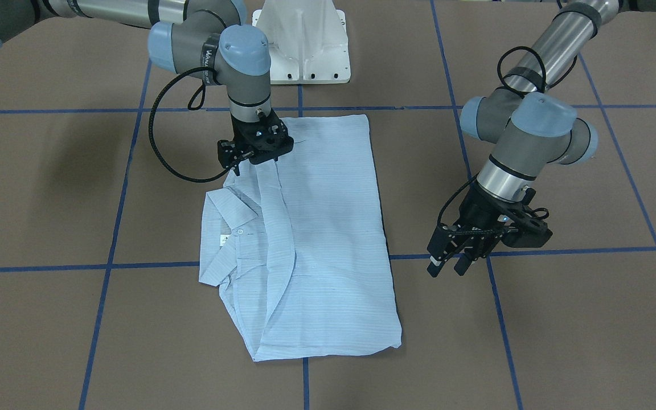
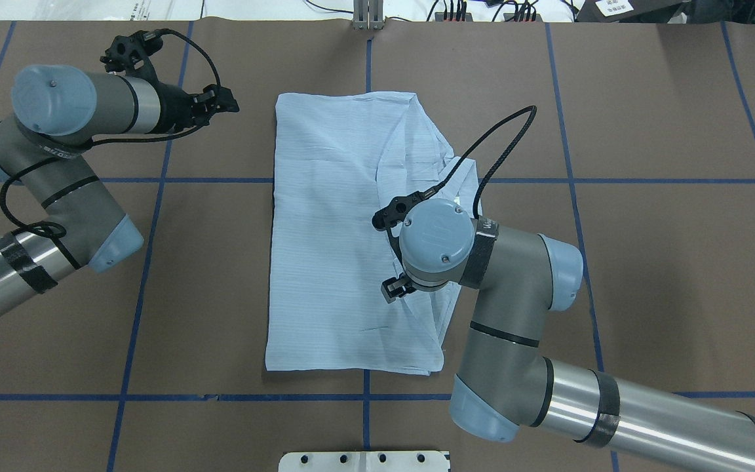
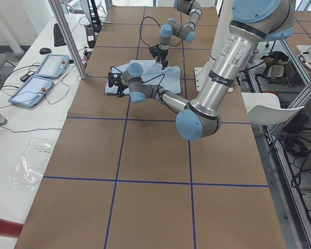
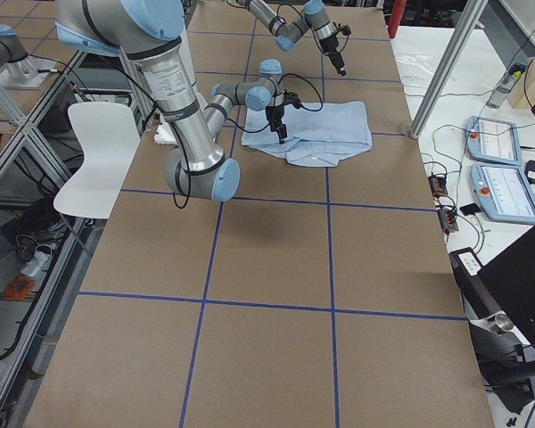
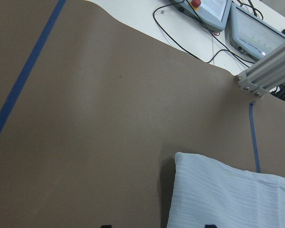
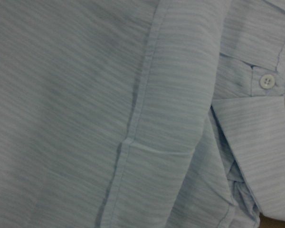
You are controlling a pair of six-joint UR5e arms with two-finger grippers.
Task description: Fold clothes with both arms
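Note:
The light-blue striped shirt [image 1: 328, 228] lies folded into a long rectangle on the brown table, collar [image 1: 228, 210] and white neck label [image 1: 222, 240] toward the robot's right. My right gripper [image 1: 257, 162] is down on the shirt's folded edge near the collar. Its wrist hides the fingers from overhead, but the gripper is open. The right wrist view is filled with cloth [image 6: 85, 95], a seam and a white button [image 6: 266, 81]. My left gripper [image 1: 447, 267] hangs open and empty above bare table, off the shirt's other long side [image 2: 325, 249].
The white pedestal base [image 1: 305, 45] stands at the robot's edge. Blue tape lines [image 1: 111, 228] grid the brown table cover. Operator consoles [image 3: 46, 65] and cables lie beyond the far edge, beside an aluminium post [image 5: 266, 71]. A white chair [image 4: 98, 152] stands off the table.

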